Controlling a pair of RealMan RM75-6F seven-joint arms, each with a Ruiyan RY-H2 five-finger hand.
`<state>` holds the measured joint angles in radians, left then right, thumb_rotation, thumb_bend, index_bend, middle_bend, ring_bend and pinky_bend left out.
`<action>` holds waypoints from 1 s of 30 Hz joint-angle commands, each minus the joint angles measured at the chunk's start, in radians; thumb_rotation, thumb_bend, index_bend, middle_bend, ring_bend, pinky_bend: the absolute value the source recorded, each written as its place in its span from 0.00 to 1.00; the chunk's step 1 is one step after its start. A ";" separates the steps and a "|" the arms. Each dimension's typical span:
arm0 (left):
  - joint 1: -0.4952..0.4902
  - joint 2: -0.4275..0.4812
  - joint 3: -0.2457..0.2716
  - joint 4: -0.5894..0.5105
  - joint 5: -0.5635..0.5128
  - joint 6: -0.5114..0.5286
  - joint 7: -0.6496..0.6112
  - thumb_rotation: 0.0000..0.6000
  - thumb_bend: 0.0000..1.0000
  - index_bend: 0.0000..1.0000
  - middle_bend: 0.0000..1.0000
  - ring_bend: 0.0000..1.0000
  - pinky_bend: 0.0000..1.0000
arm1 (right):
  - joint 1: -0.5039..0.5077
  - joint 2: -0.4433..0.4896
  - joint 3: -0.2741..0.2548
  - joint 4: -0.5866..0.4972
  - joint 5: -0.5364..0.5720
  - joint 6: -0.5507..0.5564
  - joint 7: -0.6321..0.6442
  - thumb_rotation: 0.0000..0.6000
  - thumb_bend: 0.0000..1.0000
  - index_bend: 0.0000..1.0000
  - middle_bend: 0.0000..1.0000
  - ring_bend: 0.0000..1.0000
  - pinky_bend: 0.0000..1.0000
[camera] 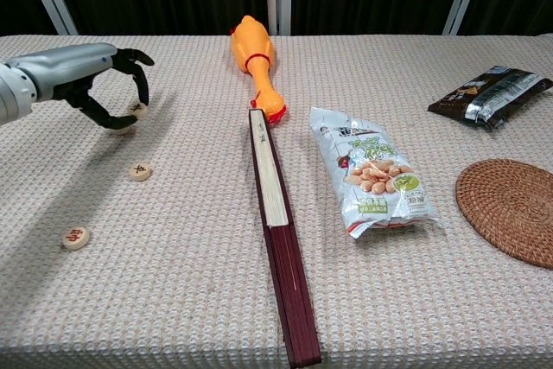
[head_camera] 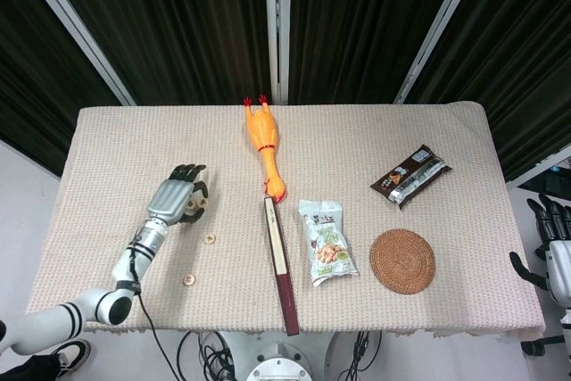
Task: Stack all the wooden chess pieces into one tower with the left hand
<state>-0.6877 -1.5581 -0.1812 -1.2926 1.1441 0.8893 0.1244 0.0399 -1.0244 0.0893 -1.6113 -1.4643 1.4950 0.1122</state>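
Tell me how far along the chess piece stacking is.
Nothing is stacked yet. The left hand pinches one chess piece above the cloth; a second may be under its fingers, I cannot tell. Two pieces lie apart on the table: one near the hand, another closer to the front edge.
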 commanded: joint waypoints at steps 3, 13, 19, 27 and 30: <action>0.018 0.016 0.008 -0.010 -0.020 0.004 0.000 1.00 0.35 0.48 0.05 0.00 0.00 | -0.001 -0.003 0.000 -0.001 -0.002 0.005 -0.008 1.00 0.25 0.00 0.00 0.00 0.00; 0.030 0.006 0.014 0.029 -0.010 0.002 -0.049 1.00 0.35 0.47 0.05 0.00 0.00 | -0.001 -0.005 0.001 -0.005 0.005 0.002 -0.018 1.00 0.25 0.00 0.00 0.00 0.00; 0.032 -0.008 0.021 0.059 0.005 -0.002 -0.072 1.00 0.35 0.46 0.05 0.00 0.00 | 0.001 -0.004 0.001 -0.006 0.008 -0.004 -0.019 1.00 0.25 0.00 0.00 0.00 0.00; 0.032 -0.024 0.026 0.085 0.030 0.003 -0.090 1.00 0.35 0.45 0.05 0.00 0.00 | 0.002 -0.001 -0.001 -0.010 0.010 -0.010 -0.023 1.00 0.25 0.00 0.00 0.00 0.00; 0.032 -0.022 0.024 0.086 0.031 0.004 -0.092 1.00 0.35 0.44 0.05 0.00 0.00 | 0.003 0.001 -0.002 -0.011 0.012 -0.014 -0.023 1.00 0.25 0.00 0.00 0.00 0.00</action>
<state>-0.6556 -1.5806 -0.1570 -1.2066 1.1750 0.8930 0.0330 0.0426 -1.0235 0.0876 -1.6221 -1.4523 1.4815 0.0893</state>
